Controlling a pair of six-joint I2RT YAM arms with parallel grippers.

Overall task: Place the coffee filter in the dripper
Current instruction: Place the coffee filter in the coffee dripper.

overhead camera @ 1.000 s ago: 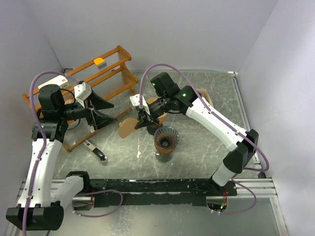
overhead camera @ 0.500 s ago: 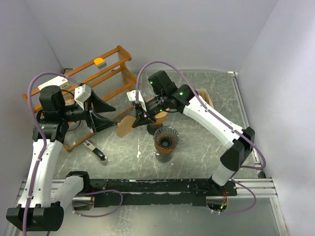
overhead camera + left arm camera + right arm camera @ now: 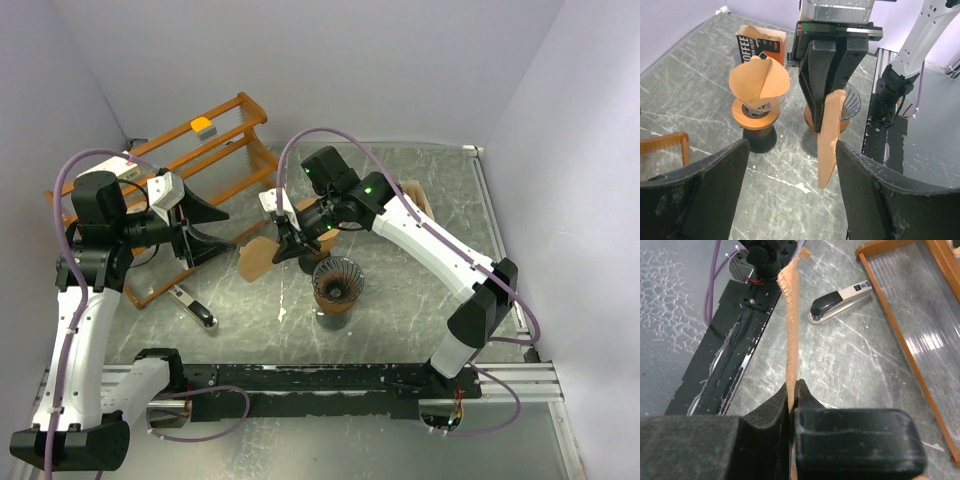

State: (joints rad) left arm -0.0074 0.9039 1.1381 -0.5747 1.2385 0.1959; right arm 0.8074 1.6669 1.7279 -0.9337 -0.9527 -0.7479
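Drippers (image 3: 337,283) two, filters (image 3: 829,135) two, one flat in tight right hand (image 3: 284,244); left hand (image 3: 213,228) wide.

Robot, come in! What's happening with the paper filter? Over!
Right pincer shut on the flat filter, up off the table. Left pincer open, facing it, holding nothing. Empty dripper close by, nothing inside it. Over.

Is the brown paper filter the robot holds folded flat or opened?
Folded flat: brown paper filter hangs thin, edge-on, from the right gripper.
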